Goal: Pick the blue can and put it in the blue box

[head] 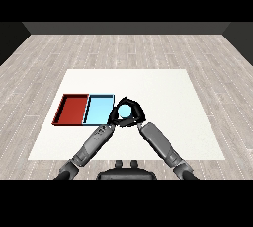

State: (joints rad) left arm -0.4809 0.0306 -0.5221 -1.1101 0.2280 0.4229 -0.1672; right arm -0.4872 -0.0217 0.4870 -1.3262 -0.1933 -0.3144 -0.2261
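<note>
Red tray [72, 110] lay far left of hands; blue tray [98, 110] just left of them. Left hand [114, 116] and right hand [138, 114] both curled round the can [126, 112], held between them, beside blue tray's right edge.

No lettering shows anywhere: no word, number, brand or sign can be read. The blue can [125, 110] shows only a plain pale top with no label in sight, and the red tray [72, 109] and the light blue tray [99, 109] are bare colour. The white bench [163, 97] carries no markings either.
</note>
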